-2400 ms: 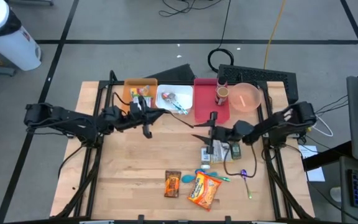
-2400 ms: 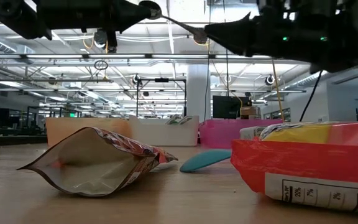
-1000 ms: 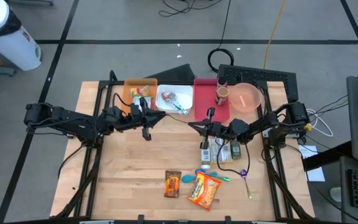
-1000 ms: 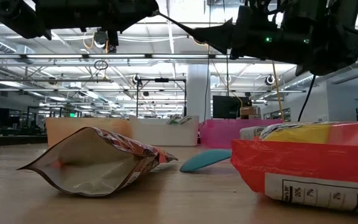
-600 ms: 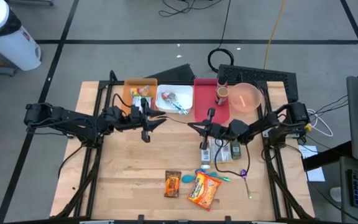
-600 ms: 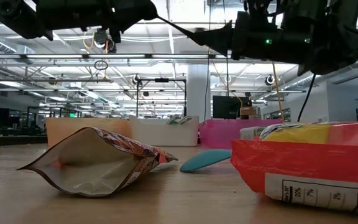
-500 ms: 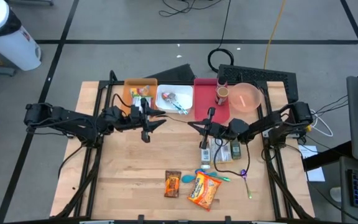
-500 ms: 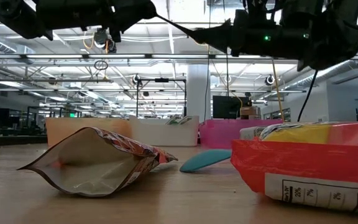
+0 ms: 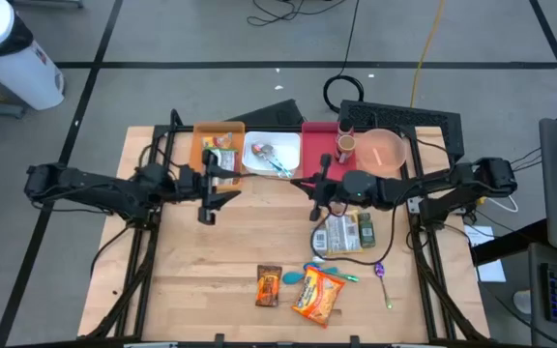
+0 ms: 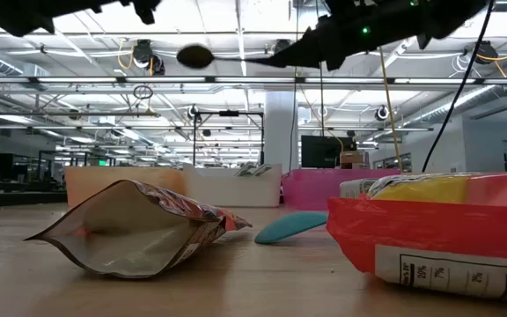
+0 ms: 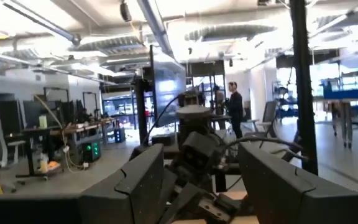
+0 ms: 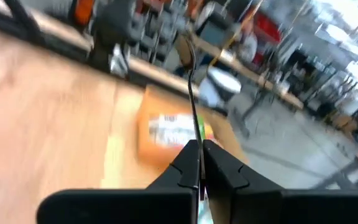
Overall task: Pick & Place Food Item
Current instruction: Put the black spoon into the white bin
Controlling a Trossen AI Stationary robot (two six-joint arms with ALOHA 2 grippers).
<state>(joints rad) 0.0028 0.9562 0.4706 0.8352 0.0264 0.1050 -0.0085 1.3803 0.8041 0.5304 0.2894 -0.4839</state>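
Brown snack packet (image 9: 269, 286) is the leftmost food on the tabletop (image 9: 201, 271), lying flat near the front edge. Farther left, the left pincer (image 9: 211, 203) hangs over bare wood in front of the orange bin (image 9: 204, 134), fingers partly open and holding nothing. Right of the brown packet lies the orange chip bag (image 9: 317, 296). Above mid-table the right pincer (image 12: 199, 155) is closed on a thin spoon (image 12: 191, 93) (its bowl shows in the low view), with a pale packet (image 9: 341, 232) flat on the wood just in front of it.
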